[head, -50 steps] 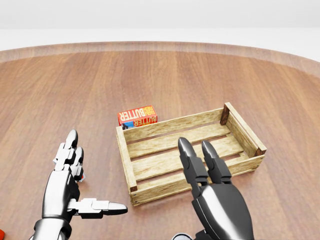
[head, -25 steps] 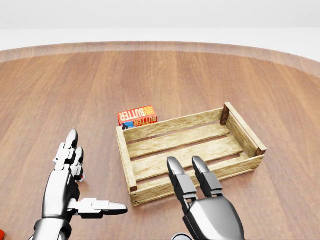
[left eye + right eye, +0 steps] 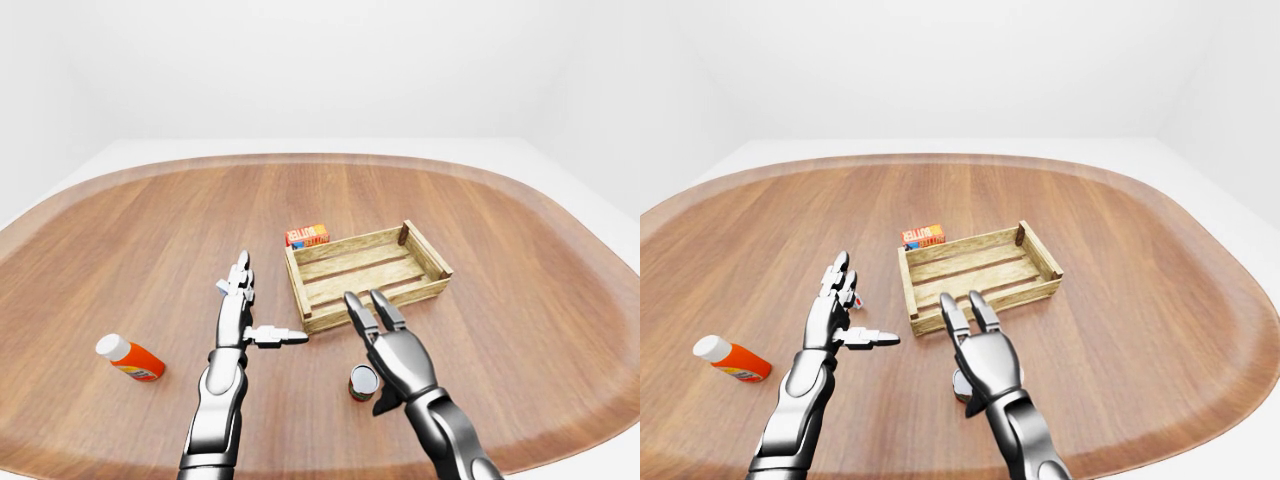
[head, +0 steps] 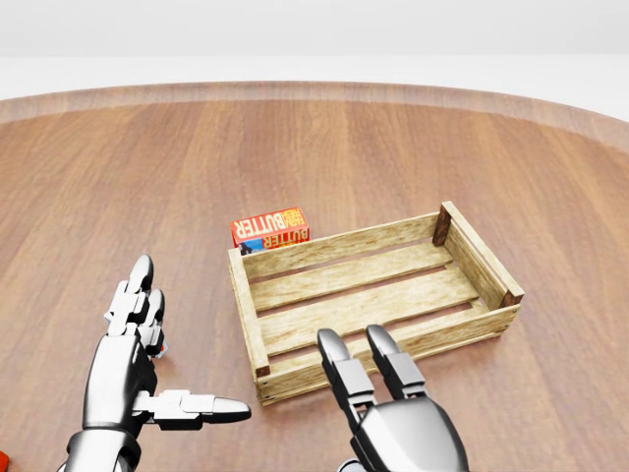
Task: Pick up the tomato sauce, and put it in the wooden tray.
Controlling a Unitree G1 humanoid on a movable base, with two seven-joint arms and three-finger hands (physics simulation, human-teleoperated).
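The tomato sauce, a small dark-red can (image 3: 361, 382), stands upright on the wooden table near the bottom of the left-eye view. My right hand (image 3: 374, 325) is open just right of and above it, its fingers stretched toward the tray and its thumb beside the can, not closed on it. The wooden tray (image 3: 350, 246), a slatted crate with nothing in it, lies beyond the hand in the middle of the view. My left hand (image 3: 244, 305) is open to the left of the tray, thumb pointing at the tray's near corner, and holds nothing.
A red butter box (image 4: 270, 227) lies against the tray's upper left side. An orange bottle with a white cap (image 3: 130, 358) lies at the left. A small white and red object (image 3: 223, 287) is partly hidden behind my left hand. The round table's edge (image 3: 560, 440) curves close below.
My right hand has drawn back from over the tray's near wall toward the bottom of the head view. The left hand, tray and butter box have not moved.
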